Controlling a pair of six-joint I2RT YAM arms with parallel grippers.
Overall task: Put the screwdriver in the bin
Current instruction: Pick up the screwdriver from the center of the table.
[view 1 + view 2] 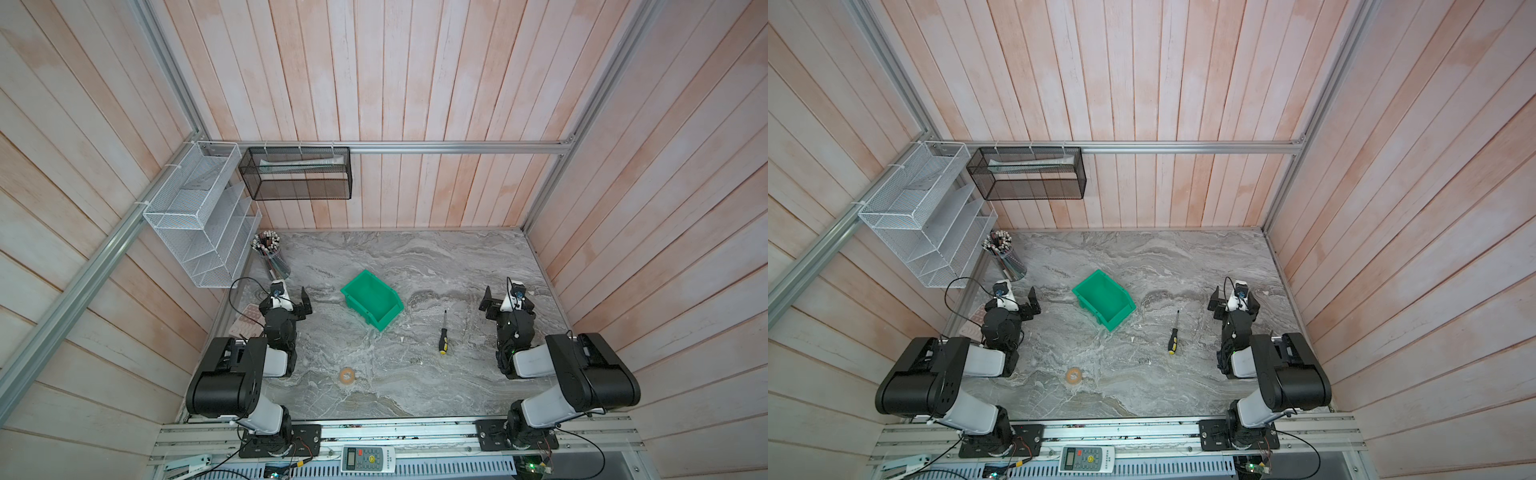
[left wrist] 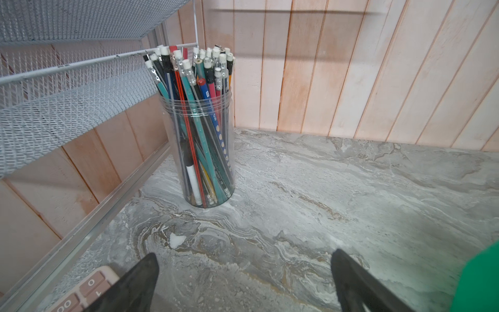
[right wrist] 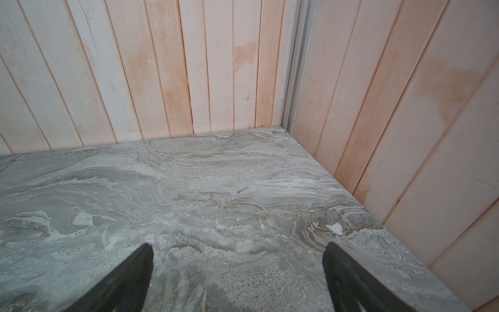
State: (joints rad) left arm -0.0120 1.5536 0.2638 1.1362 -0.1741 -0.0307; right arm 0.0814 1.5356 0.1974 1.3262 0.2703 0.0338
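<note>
We see the screwdriver (image 1: 443, 335) lying flat on the grey marbled table (image 1: 436, 257) in both top views, outside the bin (image 1: 371, 298) and not touching it; it sits between the bin and the right arm, its thin shaft pointing toward the back wall and its black-and-yellow handle toward the front rail. The green bin stands near the middle of the table, turned at an angle, with nothing inside; its low lip faces the front, toward the screwdriver's side.

The right gripper (image 1: 486, 301) hangs over bare table near the right wall, well apart from the screwdriver; in its wrist view we see its two dark fingers (image 3: 135, 270) spread wide with only table between them. The left gripper (image 1: 306, 304) is likewise spread and holds nothing; its wrist view looks at a clear jar of pencils (image 2: 201, 140) by the back-left corner, with a calculator (image 2: 89, 286) and an edge of the bin at the frame's margins.

We also note a white wire rack (image 1: 195, 224) and a black mesh basket (image 1: 297, 172) on the walls; a roll of tape (image 1: 346, 376) lies toward the front.
</note>
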